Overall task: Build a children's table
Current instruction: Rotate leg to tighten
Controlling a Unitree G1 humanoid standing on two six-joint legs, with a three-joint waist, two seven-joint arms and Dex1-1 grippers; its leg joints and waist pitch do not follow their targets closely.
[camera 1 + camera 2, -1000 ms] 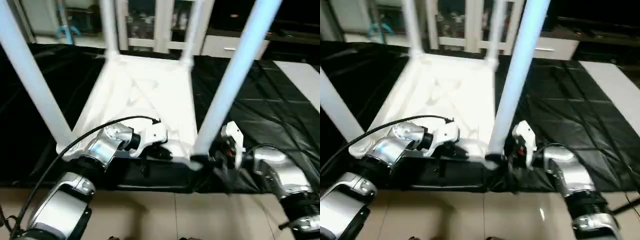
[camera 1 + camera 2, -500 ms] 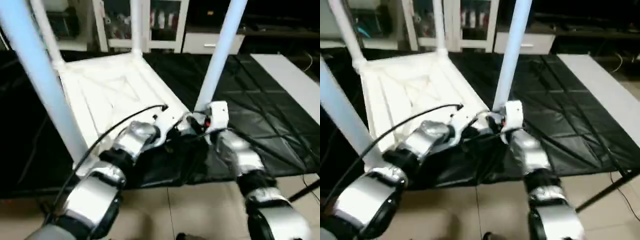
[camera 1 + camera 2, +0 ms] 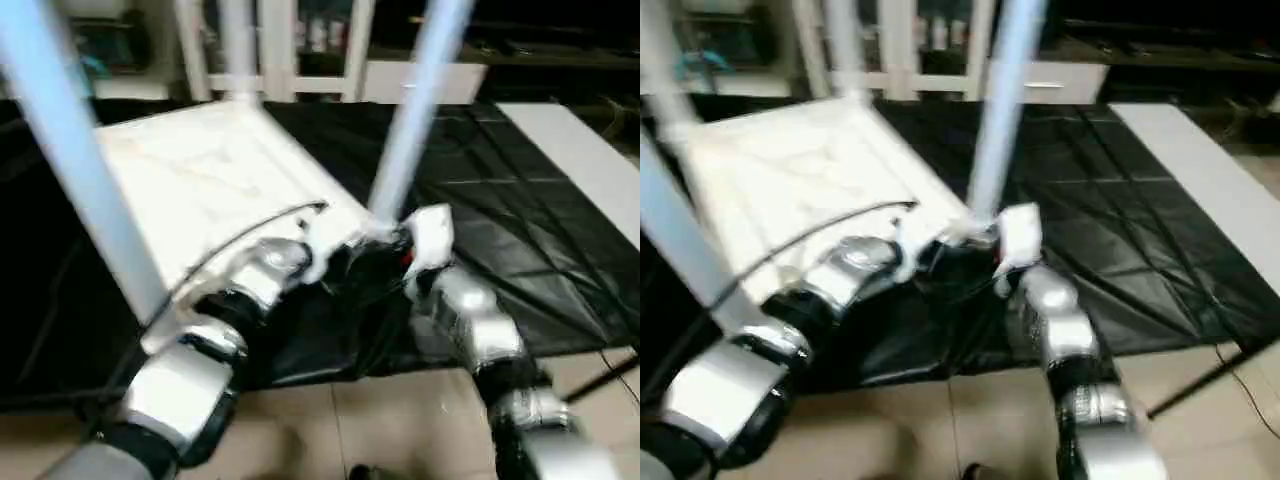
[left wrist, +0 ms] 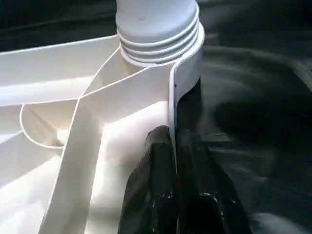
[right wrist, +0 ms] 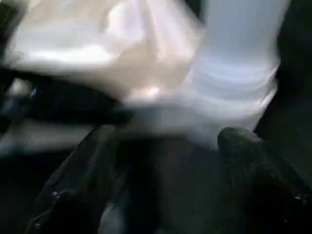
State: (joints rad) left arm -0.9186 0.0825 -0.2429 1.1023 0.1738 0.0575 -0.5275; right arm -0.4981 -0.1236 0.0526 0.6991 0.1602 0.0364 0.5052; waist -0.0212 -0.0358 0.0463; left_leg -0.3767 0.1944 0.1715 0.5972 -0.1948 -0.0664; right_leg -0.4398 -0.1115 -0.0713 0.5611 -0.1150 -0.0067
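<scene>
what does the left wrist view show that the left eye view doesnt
Left wrist view alone: the left gripper pinching the tabletop's thin side wall, one black finger on each side, the leg's threaded end seated in the corner socket, and the underside ribs.

Left eye view alone: both silver forearms, the right gripper at the same corner, four legs standing upward, such as the near left one, the black sheet and the cabinet behind.

Both: the upside-down tabletop and that near right corner leg.
</scene>
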